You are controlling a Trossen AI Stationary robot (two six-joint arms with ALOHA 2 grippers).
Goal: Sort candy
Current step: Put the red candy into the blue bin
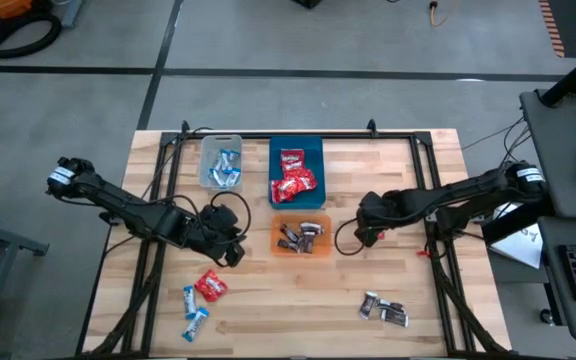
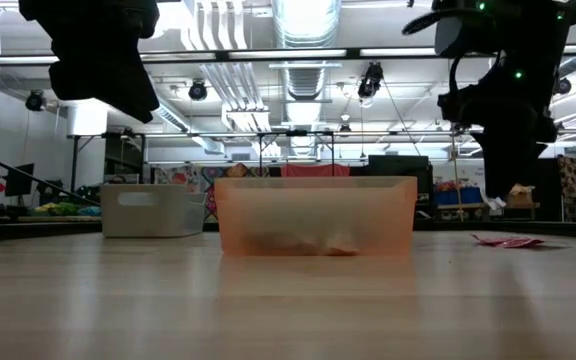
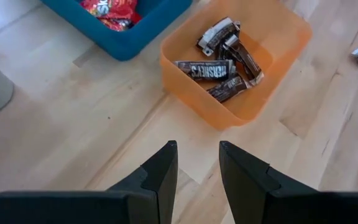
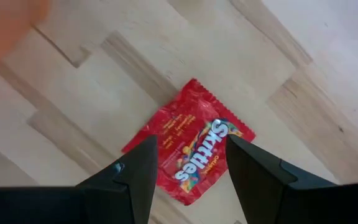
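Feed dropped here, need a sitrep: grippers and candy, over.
Left gripper open, empty, beside orange bin. Right gripper open above red Skittles pack on table. Nothing in the way.

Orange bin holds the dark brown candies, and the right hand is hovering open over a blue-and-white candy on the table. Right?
Not quite. The orange bin does hold the dark brown candies, and the right hand is open above the table, but the right wrist view shows a red-wrapped candy lying under it, not a blue-and-white one.

Three bins (image 1: 301,236) sit mid-counter (image 1: 488,290), candy (image 1: 306,114) inside each. Loose candy lies near both front corners. One packet (image 4: 188,143) lies under the right tool (image 4: 188,177).
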